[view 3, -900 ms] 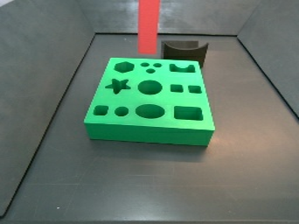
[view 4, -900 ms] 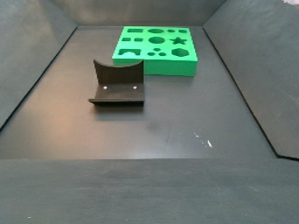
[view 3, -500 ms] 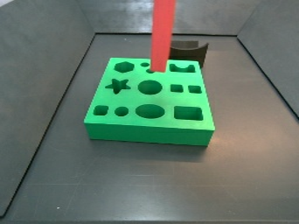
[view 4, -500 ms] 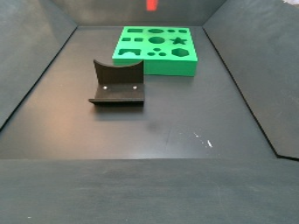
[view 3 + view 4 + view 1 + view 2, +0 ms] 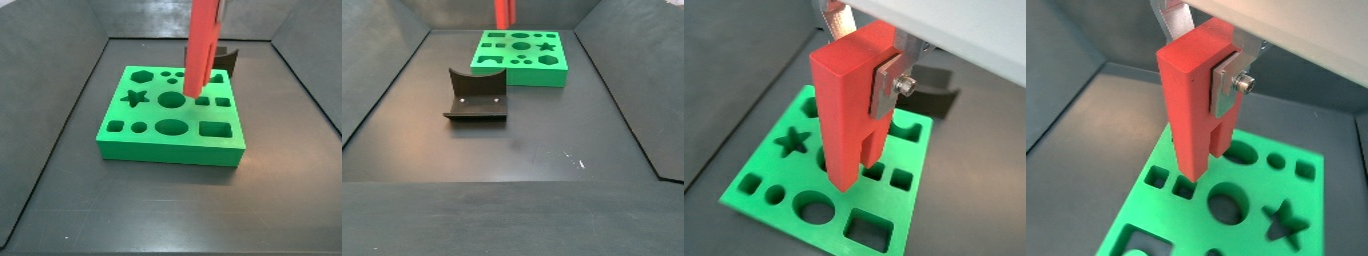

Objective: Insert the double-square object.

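The double-square object [image 5: 850, 110] is a tall red bar held upright between my gripper's [image 5: 858, 60] silver fingers [image 5: 885, 86]. It also shows in the wrist view [image 5: 1193, 100] with my gripper [image 5: 1200, 60] shut on its upper end. In a side view the bar [image 5: 203, 50] hangs over the green block [image 5: 147, 140], its lower end close to the pair of small square holes [image 5: 225, 100]. In a side view only the bar's lower part [image 5: 502, 12] shows, above the block [image 5: 543, 70]. The gripper itself is above both side views.
The green block with shaped holes shows in both wrist views [image 5: 764, 170] [image 5: 1180, 215]. The dark fixture [image 5: 476, 95] stands on the floor apart from the block and is partly hidden behind the bar in a side view [image 5: 230, 58]. Grey walls enclose the floor.
The red bar, still in my gripper, has moved from beyond the block's far edge to over the block, rightward in a side view, and sits lower.
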Available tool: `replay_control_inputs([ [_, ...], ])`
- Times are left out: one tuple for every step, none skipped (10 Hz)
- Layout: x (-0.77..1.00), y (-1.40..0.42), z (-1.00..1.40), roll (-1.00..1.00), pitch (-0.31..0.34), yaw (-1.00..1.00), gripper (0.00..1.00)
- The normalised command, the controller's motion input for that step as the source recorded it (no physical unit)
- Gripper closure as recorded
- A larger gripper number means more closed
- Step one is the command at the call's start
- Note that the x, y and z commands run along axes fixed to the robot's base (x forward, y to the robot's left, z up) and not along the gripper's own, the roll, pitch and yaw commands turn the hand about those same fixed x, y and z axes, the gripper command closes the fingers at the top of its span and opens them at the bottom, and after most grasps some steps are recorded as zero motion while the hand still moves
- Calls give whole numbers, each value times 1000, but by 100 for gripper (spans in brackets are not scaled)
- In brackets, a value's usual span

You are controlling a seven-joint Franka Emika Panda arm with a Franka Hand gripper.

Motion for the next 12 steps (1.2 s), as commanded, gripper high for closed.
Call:
replay_control_inputs([
  [297, 89, -374, 0, 0, -937, 100],
  [291, 89, -374, 0, 0, -940, 100],
  [277, 111, -346, 0, 0, -943, 100],
  [277, 120, -337, 0, 0, -940, 100],
  [277, 126, -337, 0, 0, -940, 100],
  [291, 134, -263, -26, 0, -923, 100],
  [317, 126, -191, -57, 0, -897, 100],
  [317, 126, -183, -59, 0, -894, 100],
  [306, 126, -194, -53, 0, -897, 100],
  [197, 77, -160, -30, 0, -960, 100],
  [83, 29, -123, 0, 0, -1000, 100],
  [0, 0, -106, 0, 0, -1000, 100],
])
